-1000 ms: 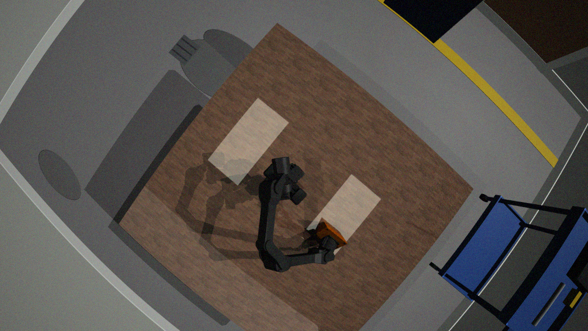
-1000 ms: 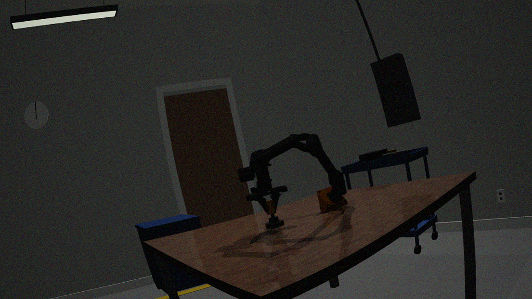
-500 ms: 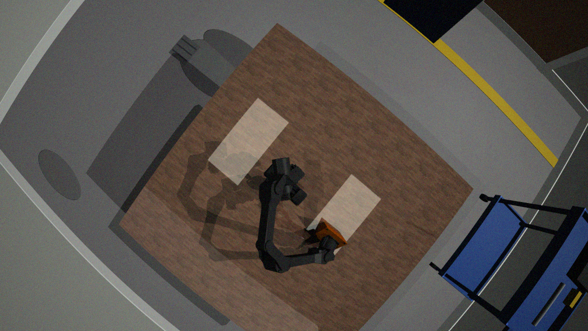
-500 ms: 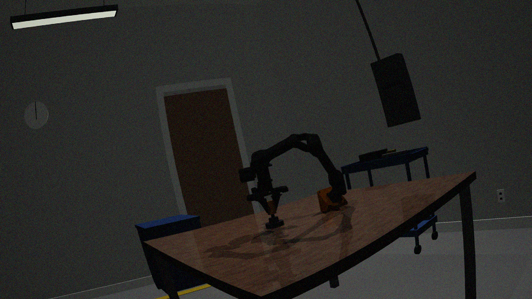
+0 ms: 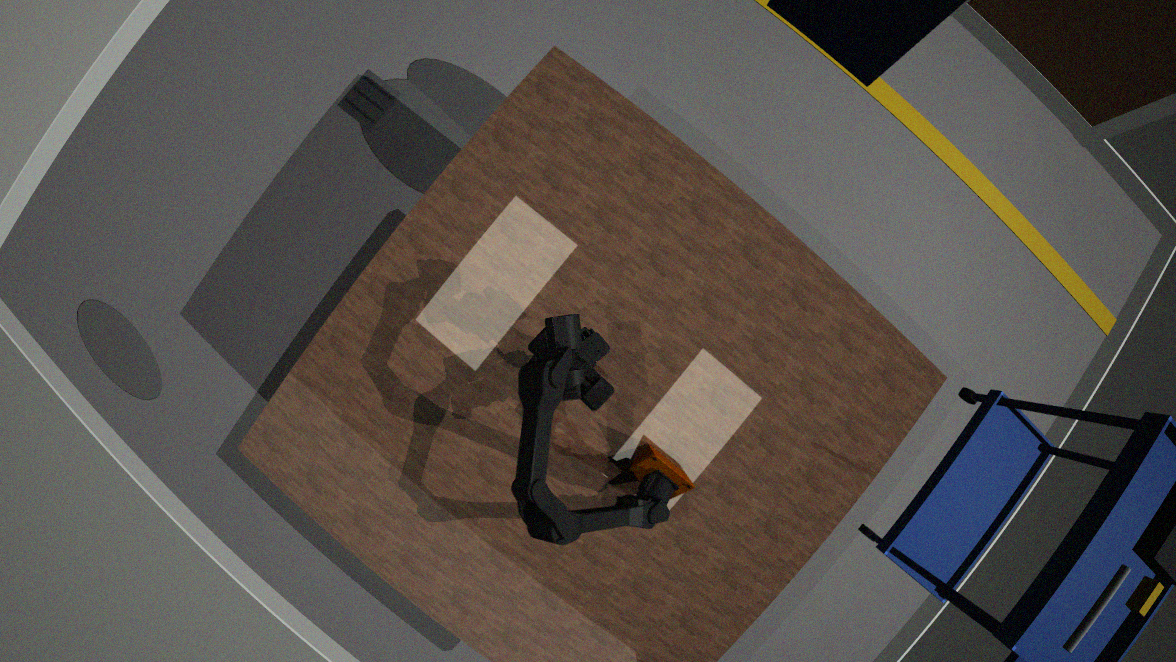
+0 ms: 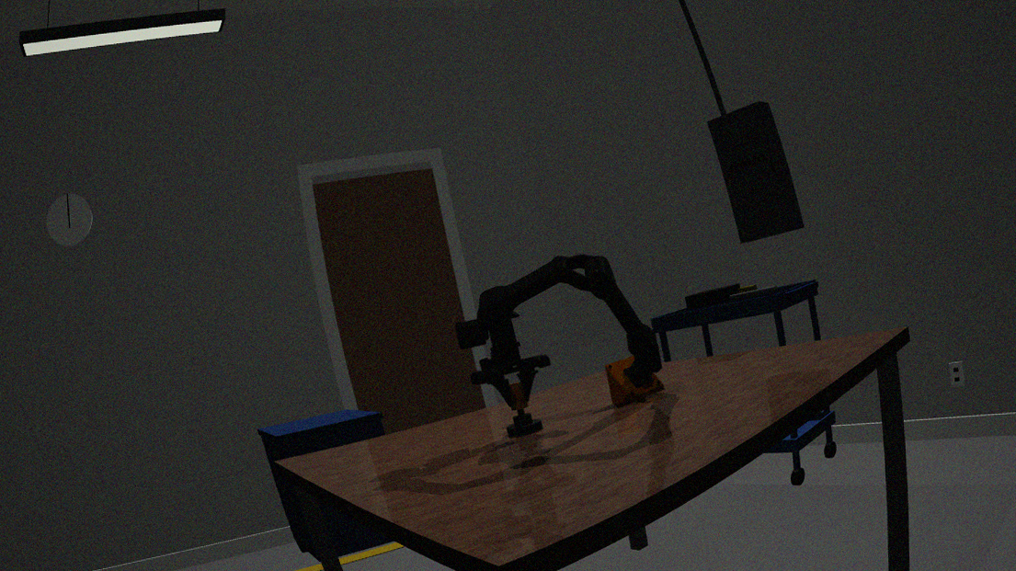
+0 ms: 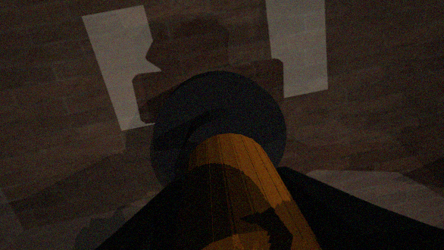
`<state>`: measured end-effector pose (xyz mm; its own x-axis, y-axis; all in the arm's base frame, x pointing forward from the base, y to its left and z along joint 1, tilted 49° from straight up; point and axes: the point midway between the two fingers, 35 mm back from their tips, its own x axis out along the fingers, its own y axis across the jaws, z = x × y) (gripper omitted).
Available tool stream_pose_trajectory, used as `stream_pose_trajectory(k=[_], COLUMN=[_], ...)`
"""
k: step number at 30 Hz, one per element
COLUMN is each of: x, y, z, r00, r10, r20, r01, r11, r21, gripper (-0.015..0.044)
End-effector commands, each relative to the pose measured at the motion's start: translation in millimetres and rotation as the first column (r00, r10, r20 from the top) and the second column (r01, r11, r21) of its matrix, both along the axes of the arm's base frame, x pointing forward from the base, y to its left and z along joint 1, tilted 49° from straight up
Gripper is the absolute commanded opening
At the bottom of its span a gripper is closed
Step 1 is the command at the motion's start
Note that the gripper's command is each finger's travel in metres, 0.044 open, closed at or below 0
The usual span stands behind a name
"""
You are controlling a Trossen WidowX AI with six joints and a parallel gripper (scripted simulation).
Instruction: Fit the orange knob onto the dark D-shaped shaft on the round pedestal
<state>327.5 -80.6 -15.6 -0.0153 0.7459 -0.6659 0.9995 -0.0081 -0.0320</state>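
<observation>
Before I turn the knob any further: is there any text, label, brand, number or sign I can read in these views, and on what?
None that can be read.
Wall clock: no numerals that I can make out.
Orange knob: no lettering visible, only lines along its side.
Round pedestal: no marking visible; very dark.

Before you, top view: black arm (image 5: 536,419) extends over the brown wood-grain table (image 5: 740,279). Two pale rectangular patches (image 5: 497,282) lie on the tabletop; an orange block (image 5: 663,467) overlaps the other beside the arm. You see a blue cart (image 5: 966,495) beyond the table's edge.
</observation>
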Motion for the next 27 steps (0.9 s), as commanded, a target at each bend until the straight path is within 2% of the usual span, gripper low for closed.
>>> stream_pose_trajectory(k=[1, 9, 27], x=[2.5, 4.2, 0.1], y=[-3.0, -3.8, -0.3], z=[2.4, 2.8, 1.1], r00=[1.0, 0.979, 0.979], r10=[-0.001, -0.141, -0.14], r20=[0.004, -0.151, -0.151], r01=[0.001, 0.139, 0.139], r11=[1.0, 0.99, 0.99], r21=[-0.005, -0.018, -0.018], gripper=[0.0, 0.0, 0.0])
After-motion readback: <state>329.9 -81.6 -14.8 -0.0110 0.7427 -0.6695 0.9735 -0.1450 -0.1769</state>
